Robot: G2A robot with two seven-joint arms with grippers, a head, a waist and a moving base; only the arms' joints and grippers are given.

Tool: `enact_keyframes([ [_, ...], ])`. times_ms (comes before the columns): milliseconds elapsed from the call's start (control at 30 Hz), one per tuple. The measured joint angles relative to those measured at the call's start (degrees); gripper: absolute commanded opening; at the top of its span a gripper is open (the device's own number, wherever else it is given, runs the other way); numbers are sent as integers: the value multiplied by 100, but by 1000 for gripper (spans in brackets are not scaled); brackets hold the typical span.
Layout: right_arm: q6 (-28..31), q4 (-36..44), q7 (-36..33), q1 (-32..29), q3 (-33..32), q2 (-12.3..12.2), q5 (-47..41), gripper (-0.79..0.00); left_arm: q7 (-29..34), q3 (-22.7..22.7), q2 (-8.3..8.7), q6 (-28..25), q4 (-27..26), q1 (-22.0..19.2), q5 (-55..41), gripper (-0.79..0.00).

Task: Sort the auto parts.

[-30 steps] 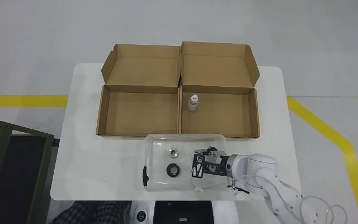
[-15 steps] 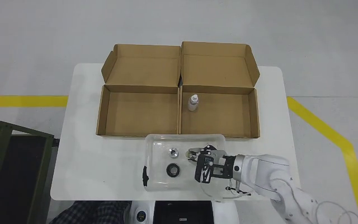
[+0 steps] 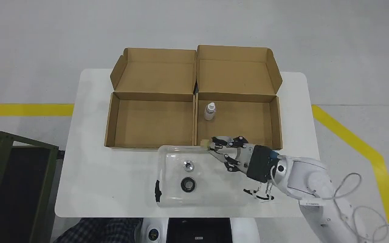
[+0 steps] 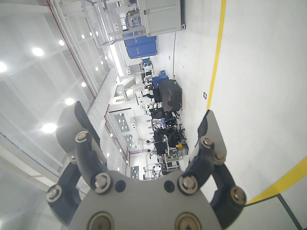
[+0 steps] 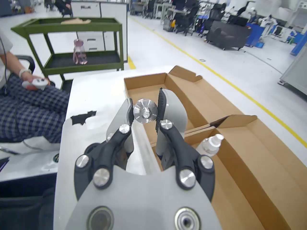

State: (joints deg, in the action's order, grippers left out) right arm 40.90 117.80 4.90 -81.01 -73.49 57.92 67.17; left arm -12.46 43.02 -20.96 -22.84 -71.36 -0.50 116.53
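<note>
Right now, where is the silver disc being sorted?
In the right gripper, the silver disc hangs over the clear tray's far rim, beside the right cardboard box.

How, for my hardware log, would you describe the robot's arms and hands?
The right arm is white with rounded segments, and a thin white cable loops beside it. The right hand and left hand match. Each has a grey metal base plate, black link bars joined by silver screws, and grey finger plates lined with black ribbed pads.

The right gripper (image 5: 145, 108) partly hides the bottle (image 5: 210, 144).
</note>
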Motion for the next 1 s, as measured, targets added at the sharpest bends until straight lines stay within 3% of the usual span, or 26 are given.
enact_keyframes([
  [467, 314, -232, 689, -15, -364, 10, -703, -785, 0, 0, 0, 0, 0, 0, 0, 0],
  [767, 364, -254, 616, 56, -378, 26, -732, -785, 0, 0, 0, 0, 0, 0, 0, 0],
  [1000, 299, -450, 111, 141, -332, 25, -538, -785, 0, 0, 0, 0, 0, 0, 0, 0],
])
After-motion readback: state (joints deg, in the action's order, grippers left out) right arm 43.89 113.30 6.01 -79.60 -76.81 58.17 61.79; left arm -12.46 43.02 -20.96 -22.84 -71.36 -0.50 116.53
